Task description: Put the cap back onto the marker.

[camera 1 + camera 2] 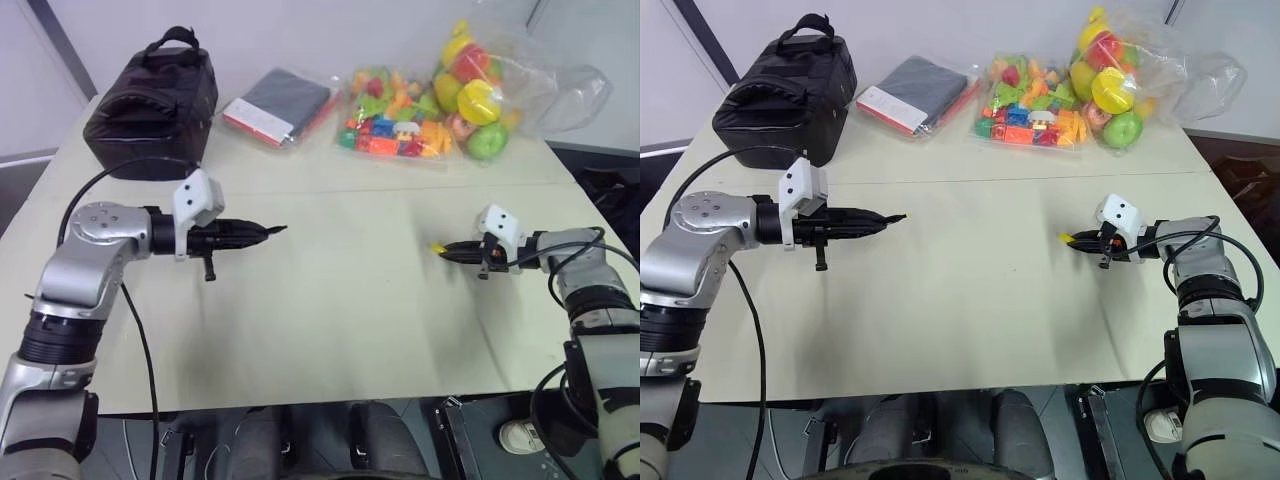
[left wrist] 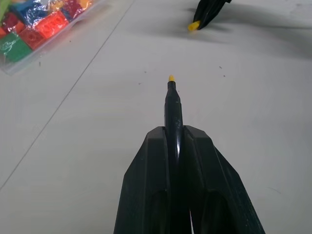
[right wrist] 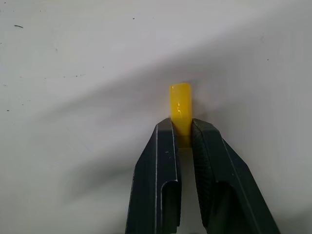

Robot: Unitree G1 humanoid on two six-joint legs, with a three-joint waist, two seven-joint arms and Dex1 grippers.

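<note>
Two end effectors hung over the tabletop [image 1: 330, 300], well apart, tips aimed at each other. Left end effector [image 1: 262, 232] was pinching the marker [image 2: 172, 114], yellow tip sticking out past the fingers. Right end effector [image 1: 450, 250] was clamped on the cap [image 3: 181, 113], just above the surface. Black bag [image 1: 150, 100] and bagged toys [image 1: 395, 125] sat at the far edge.

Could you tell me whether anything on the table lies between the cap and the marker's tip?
Nothing visible does. The right pincer holds the cap, the left pincer holds the marker, and only bare table lies between them.
</note>
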